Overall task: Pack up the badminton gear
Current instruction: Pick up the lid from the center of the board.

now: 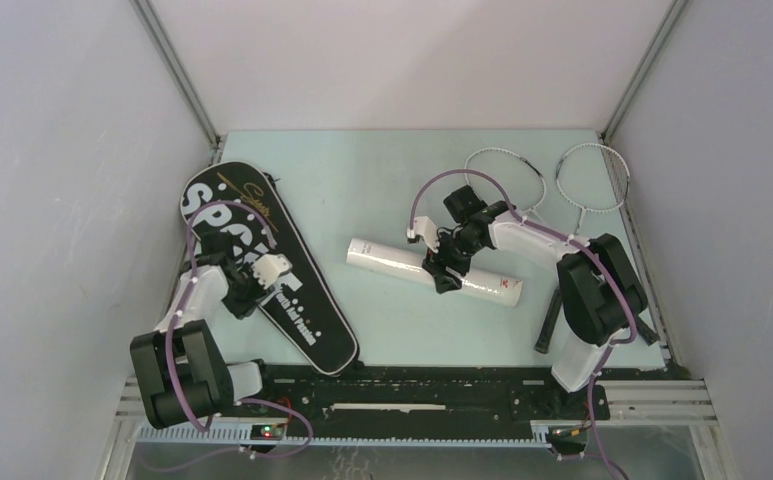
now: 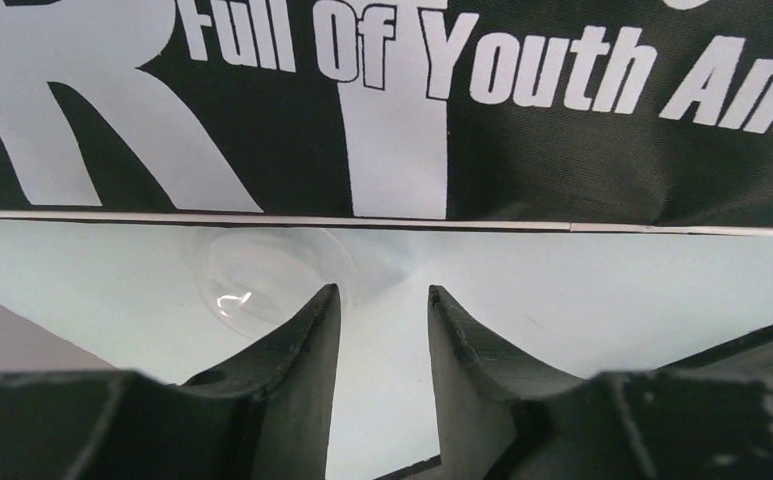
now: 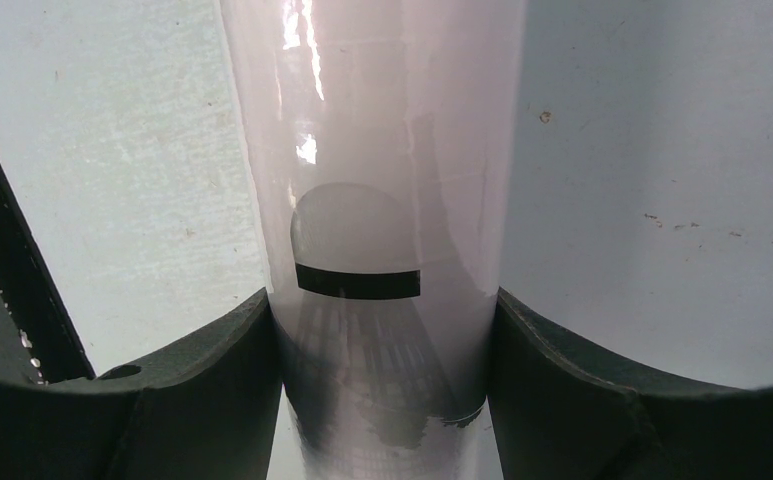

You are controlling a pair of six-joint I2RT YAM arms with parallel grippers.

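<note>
Your right end effector (image 3: 382, 305) grips the white tube (image 3: 362, 120) lying flat on the worktop (image 3: 112, 150), probably to steady it with 1 shuttlecock (image 3: 354, 235) inside, while your left end effector (image 2: 384, 300), narrow and empty, sits just before the edge of the black bag (image 2: 562, 150).

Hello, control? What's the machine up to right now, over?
Right pincer clamped on the white tube, shuttlecock inside. Left pincer part open, empty, beside the black bag. Both racquets loose, far right. Nothing in the way.
</note>
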